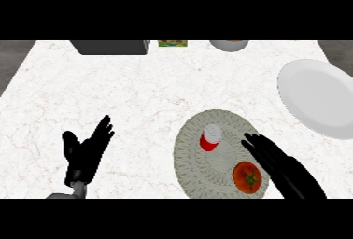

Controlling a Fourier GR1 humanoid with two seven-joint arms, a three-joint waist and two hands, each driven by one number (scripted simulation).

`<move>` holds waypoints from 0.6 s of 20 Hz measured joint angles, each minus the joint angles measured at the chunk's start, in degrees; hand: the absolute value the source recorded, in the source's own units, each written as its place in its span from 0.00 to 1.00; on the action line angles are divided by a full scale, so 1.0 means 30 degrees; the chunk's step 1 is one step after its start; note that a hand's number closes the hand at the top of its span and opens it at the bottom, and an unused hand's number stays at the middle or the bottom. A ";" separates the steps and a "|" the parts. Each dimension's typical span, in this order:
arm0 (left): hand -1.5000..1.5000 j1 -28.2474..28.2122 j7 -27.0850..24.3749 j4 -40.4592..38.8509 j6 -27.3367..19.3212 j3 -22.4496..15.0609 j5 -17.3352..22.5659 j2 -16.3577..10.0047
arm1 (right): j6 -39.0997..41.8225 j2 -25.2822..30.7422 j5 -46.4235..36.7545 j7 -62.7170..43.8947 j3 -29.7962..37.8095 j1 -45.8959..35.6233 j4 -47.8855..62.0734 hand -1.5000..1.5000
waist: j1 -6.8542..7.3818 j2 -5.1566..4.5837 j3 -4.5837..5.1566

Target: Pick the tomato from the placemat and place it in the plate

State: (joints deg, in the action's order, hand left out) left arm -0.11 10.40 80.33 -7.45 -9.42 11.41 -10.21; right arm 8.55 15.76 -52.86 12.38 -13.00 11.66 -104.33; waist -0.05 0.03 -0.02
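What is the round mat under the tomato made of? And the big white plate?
The placemat looks woven, maybe straw or cord. It is pale beige and matte, with bumpy rings running round it. The plate looks like glazed ceramic, or perhaps plastic. It is smooth and plain white with a soft sheen. The tomato looks shiny red and smooth-skinned.

A broad bare stretch of desk is left open beyond the placemat. On the mat, the tomato is flanked by a red-and-white cup, set apart up and to its left. The right robot hand is seen just right of the tomato, fingers straight. A strip of bare desk separates mat and plate. A dark box, a green packet and a bowl are lined along the far edge.
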 measured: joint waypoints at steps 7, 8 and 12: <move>0.50 -0.0429 0.0210 0.0504 0.0438 0.0383 -0.0463 0.0310 | -0.0194 -0.0734 -0.1160 0.0011 -0.0432 -0.0725 0.1655 0.00 | 0.0016 -0.0004 0.0004; 0.50 -0.0323 0.0381 0.0500 0.0471 0.0463 -0.0490 0.0370 | -0.0034 -0.0709 -0.1191 0.0047 -0.0278 -0.1067 0.2019 1.00 | 0.0021 -0.0003 0.0006; 0.50 -0.0065 0.0365 0.0235 0.0456 0.0472 -0.0761 0.0692 | -0.0493 -0.0542 -0.2696 0.0309 -0.1174 -0.1205 0.2581 1.00 | 0.0014 -0.0005 0.0005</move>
State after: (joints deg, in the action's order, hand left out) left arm -0.30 11.50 81.03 -6.08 -8.01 9.13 -8.13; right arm 7.07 14.13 -60.95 13.31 -16.52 8.04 -96.59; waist -0.01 0.02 0.00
